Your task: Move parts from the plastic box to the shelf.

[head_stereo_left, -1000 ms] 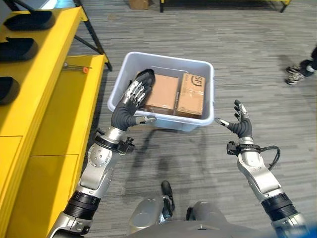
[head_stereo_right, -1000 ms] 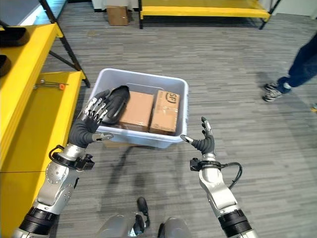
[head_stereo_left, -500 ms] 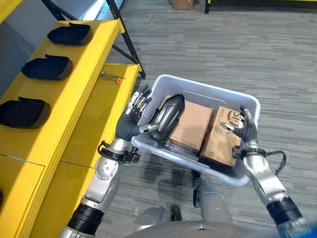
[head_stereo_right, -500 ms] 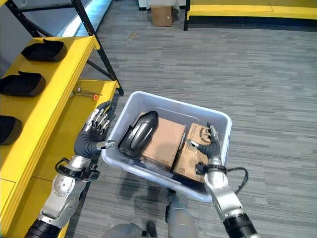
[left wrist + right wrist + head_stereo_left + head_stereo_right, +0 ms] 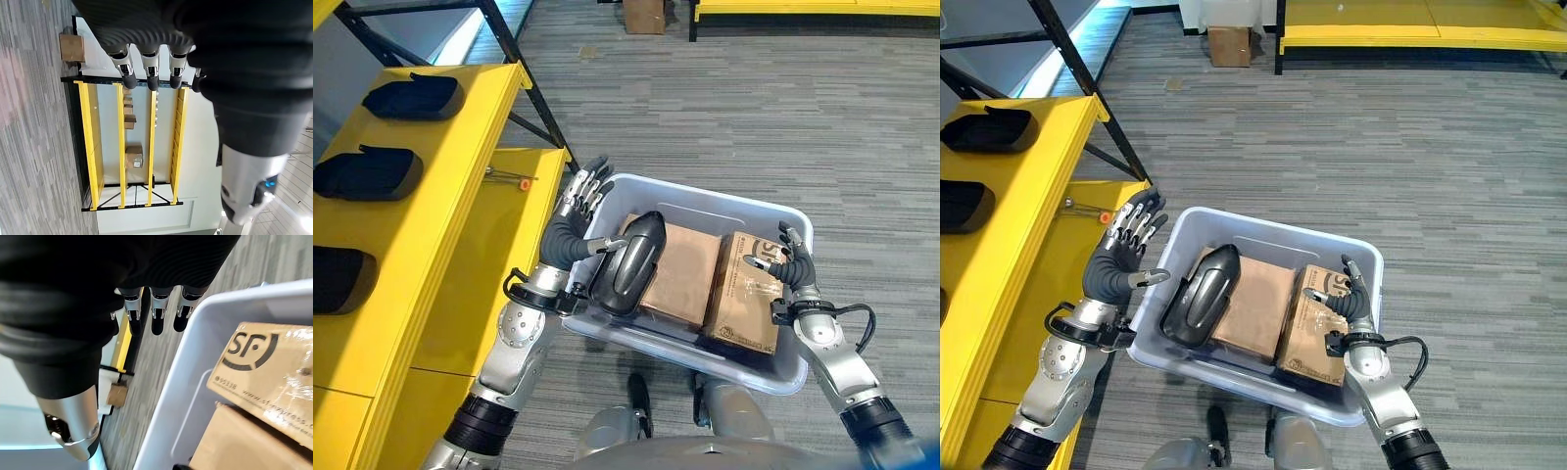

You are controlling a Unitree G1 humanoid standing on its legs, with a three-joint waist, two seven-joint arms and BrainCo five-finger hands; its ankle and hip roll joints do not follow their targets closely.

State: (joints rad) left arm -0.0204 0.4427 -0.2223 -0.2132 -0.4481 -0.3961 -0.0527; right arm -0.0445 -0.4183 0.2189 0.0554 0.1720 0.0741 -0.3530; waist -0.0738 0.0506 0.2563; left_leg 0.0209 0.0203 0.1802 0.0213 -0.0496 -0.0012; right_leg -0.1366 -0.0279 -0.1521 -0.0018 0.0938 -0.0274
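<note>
A pale grey plastic box [image 5: 705, 201] stands on the floor in front of me. In it a black curved part [image 5: 628, 262] lies at the left, leaning on a plain cardboard box [image 5: 680, 274], with a printed cardboard box [image 5: 744, 294] to the right. My left hand [image 5: 570, 230] is open just outside the box's left wall, its fingers [image 5: 149, 73] straight and holding nothing. Over the right rim, my right hand [image 5: 793, 269] is open by the printed box's edge, with its fingers [image 5: 156, 313] straight. The yellow shelf [image 5: 460, 196] runs along the left.
Three black parts [image 5: 414, 96] [image 5: 367, 171] [image 5: 333, 279] lie in a row on the shelf's upper level. A small orange-tipped tool [image 5: 509, 177] rests on the lower level near my left hand. A black diagonal shelf brace [image 5: 524, 88] stands behind. Far back sit a cardboard box [image 5: 644, 15] and a yellow rack [image 5: 803, 8].
The camera has moved closer to the box. My left hand left the black part and now stands outside the left wall. My right hand came in from the side to the right rim.
</note>
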